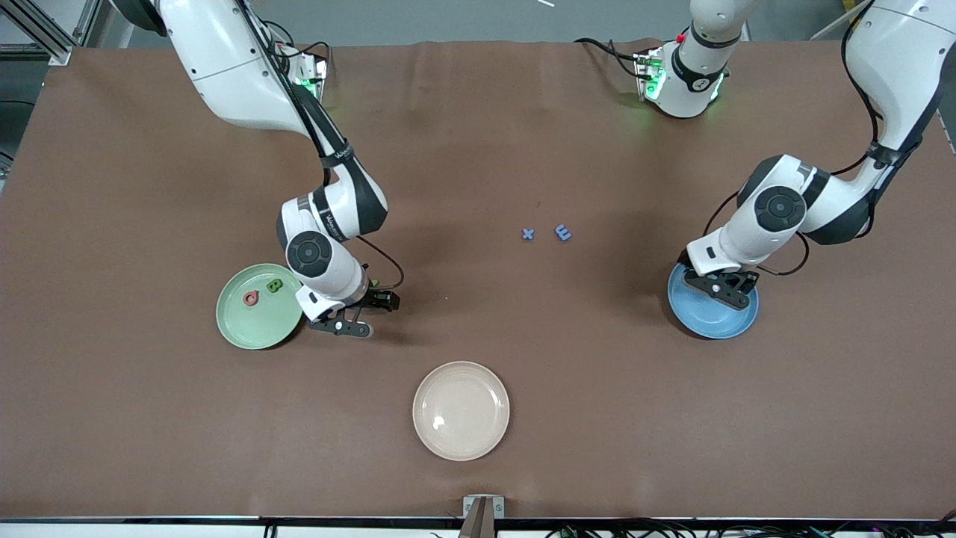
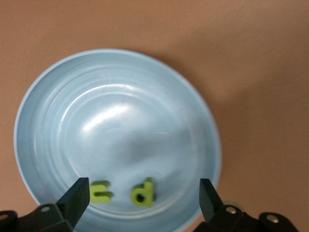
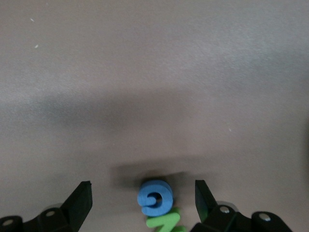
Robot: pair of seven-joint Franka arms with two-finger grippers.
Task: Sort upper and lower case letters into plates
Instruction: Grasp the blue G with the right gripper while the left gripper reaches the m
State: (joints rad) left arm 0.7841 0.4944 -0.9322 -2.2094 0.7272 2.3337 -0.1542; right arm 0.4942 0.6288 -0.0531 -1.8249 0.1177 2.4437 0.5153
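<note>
- My left hand (image 2: 143, 199) hangs spread over the blue plate (image 2: 58, 111), two green letters (image 2: 141, 193) lying inside.
- My right hand (image 3: 143, 199), spread, straddles a blue letter (image 3: 154, 197) on the desk (image 1: 597, 418) beside the green plate (image 1: 239, 325).

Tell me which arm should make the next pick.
Right. The right gripper stands open around the blue letter on the table, with a green letter beside it. The left gripper is open over the blue plate.

Glossy smooth plastic blue plate (image 2: 48, 111), matt brown table cover (image 1: 597, 388), matt foam-like green letters (image 2: 142, 193)
</note>
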